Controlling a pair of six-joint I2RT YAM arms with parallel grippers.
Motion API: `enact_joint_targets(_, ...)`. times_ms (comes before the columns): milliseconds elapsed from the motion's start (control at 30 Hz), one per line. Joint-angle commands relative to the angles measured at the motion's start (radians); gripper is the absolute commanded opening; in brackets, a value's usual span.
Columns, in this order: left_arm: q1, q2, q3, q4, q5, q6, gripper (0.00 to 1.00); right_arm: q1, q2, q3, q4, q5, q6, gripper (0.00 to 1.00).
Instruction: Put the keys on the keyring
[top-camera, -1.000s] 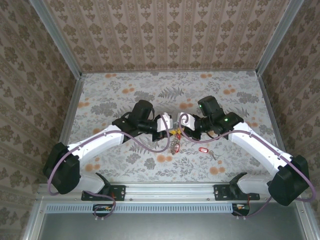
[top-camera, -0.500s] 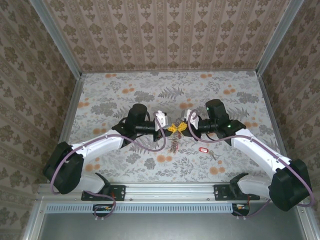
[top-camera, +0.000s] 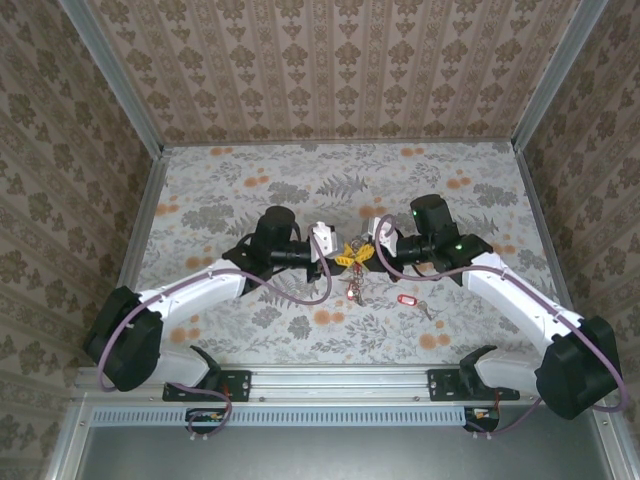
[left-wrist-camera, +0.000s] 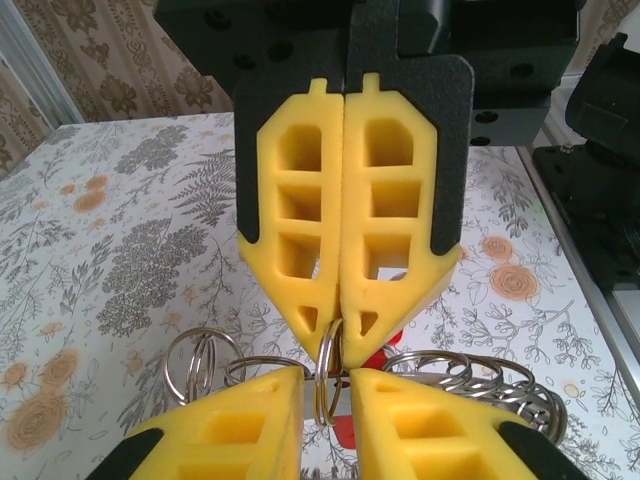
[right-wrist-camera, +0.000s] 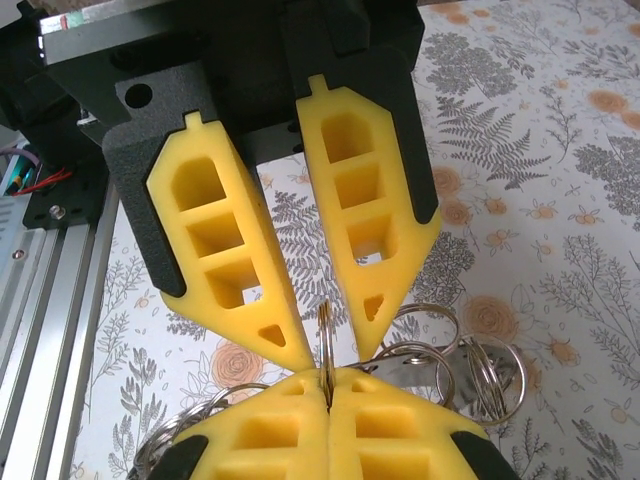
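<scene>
The keyring (top-camera: 352, 284) hangs in the air over the middle of the desk (top-camera: 230, 185), its cluster of wire loops dangling beneath the spot where the two hands meet tip to tip. The right hand (right-wrist-camera: 328, 388) is pinched tight on the thin edge of one loop. The left hand (left-wrist-camera: 328, 380) stands narrowly parted, its fingertips either side of that same loop without clearly gripping it. So the weight seems to rest on the right hand's pinch alone, and that is the risk. A hold on so thin a wire edge could slip or let the loop swivel, dropping the bunch or turning the split out of reach. A red-tagged key (top-camera: 405, 299) lies on the desk, near and below the right hand, in neither hand. Fetching it means one hand must leave the keyring.
</scene>
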Motion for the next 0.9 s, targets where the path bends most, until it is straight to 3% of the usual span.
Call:
enact_joint_targets(0, -0.023, -0.02, 0.062, -0.079, -0.012, 0.084, 0.22, 0.022, 0.018, 0.059, -0.058, -0.014, -0.051, 0.02)
enact_joint_targets(167, -0.044, 0.01, 0.098, -0.144, -0.041, 0.134, 0.16, 0.04, 0.04, 0.092, -0.111, 0.011, -0.076, 0.02)
enact_joint_targets(267, -0.056, 0.025, 0.13, -0.217, -0.074, 0.176, 0.0, 0.055, 0.044, 0.112, -0.153, 0.051, -0.097, 0.02)
enact_joint_targets(367, -0.055, 0.017, 0.121, -0.203, -0.073, 0.164, 0.0, 0.061, 0.042, 0.132, -0.204, 0.098, -0.114, 0.04)
enact_joint_targets(467, -0.027, -0.01, 0.051, -0.032, -0.011, 0.06, 0.0, 0.044, 0.015, 0.076, -0.132, 0.107, -0.07, 0.1)
enact_joint_targets(633, 0.006, -0.011, -0.027, 0.245, 0.113, -0.118, 0.0, 0.004, -0.004, -0.049, 0.106, -0.059, 0.072, 0.16)
enact_joint_targets(867, 0.034, 0.023, -0.106, 0.554, 0.163, -0.307, 0.0, -0.02, 0.019, -0.137, 0.302, -0.094, 0.185, 0.19)
